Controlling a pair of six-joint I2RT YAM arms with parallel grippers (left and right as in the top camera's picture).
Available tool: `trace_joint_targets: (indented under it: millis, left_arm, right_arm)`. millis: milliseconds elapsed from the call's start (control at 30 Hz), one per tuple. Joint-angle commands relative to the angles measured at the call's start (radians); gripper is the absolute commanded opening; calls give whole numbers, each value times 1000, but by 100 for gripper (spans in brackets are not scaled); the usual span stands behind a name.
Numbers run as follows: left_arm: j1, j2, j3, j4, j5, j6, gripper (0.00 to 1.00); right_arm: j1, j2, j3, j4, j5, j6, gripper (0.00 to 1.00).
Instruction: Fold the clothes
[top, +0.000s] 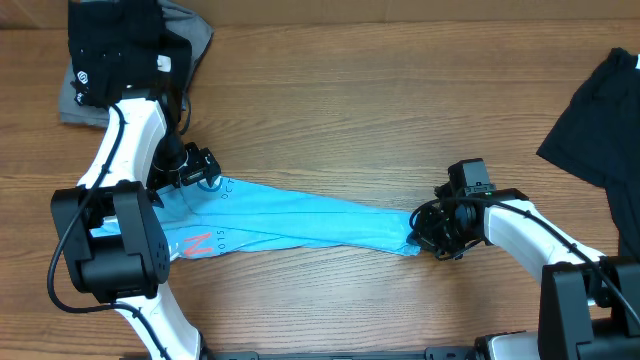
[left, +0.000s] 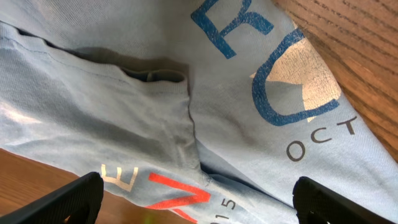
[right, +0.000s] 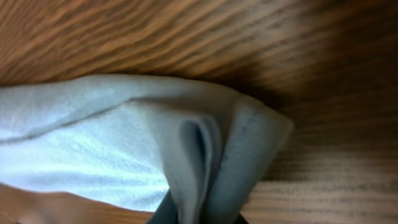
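The light blue T-shirt (top: 300, 222) lies on the desk (top: 350, 100), pulled into a long, narrow, twisted band running left to right across the middle. It is wider at the left end, where red-orange print and white lettering show, and tapers to a bunched tip at the right. The right gripper (top: 432, 232) sits at that tip w/ its jaws clamped on the cloth. In the right wrist view the fabric gathers into folds and is pinched at the bottom edge, w/ desk wood grain behind it. The left gripper (top: 205, 170) is over the shirt's left end, by the far edge of the cloth, jaws wide apart. In the left wrist view the dark fingertips (left: 74, 202) stand at opposite bottom corners w/ shirt spread btwn them and nothing gripped — can't tell whether they touch the fabric. That view also shows blue letters, a grey "OCT" and red-orange print on the cloth. A black garment (top: 115, 45) lies on a grey garment (top: 195, 30) at the far-left corner, just beyond the left arm. A second black garment (top: 600, 110) lies at the right edge on the far side — apart from the shirt.
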Motion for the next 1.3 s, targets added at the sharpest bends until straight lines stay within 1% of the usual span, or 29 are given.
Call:
trace_joint_targets:
  millis: [0, 133, 300, 400, 567, 633, 700, 800, 1000, 1100, 1267]
  left_arm:
    - [3, -24, 22, 1, -12, 19, 100]
    - [3, -24, 22, -6, -12, 19, 100]
    - [3, -24, 21, -3, -12, 19, 100]
    - [3, -24, 22, -3, -12, 19, 100]
    - [2, -24, 21, 4, -11, 19, 100]
    - [2, -24, 21, 14, -12, 19, 100]
    - [2, -24, 21, 23, -12, 19, 100]
    - [2, -24, 21, 27, -11, 19, 100]
    - [2, -24, 21, 27, -12, 19, 100]
    - [2, -24, 21, 27, -12, 19, 100]
    - [2, -24, 21, 35, -12, 19, 100]
  right_arm:
    - [-10, 7, -5, -5, 55, 79, 4]
    - [-66, 7, 43, -85, 153, 97, 4]
    - [-220, 7, 156, -262, 277, 95, 4]
    - [-290, 6, 229, -357, 305, 89, 4]
    - [-315, 6, 372, -502, 383, 90, 4]
    - [-282, 6, 426, -548, 416, 89, 4]
    - [-236, 6, 440, -560, 436, 90, 4]
    - [-154, 6, 439, -555, 436, 91, 4]
    - [5, 6, 445, -515, 423, 151, 4]
    - [56, 6, 456, -494, 354, 150, 4]
    - [135, 6, 462, -431, 144, 142, 4]
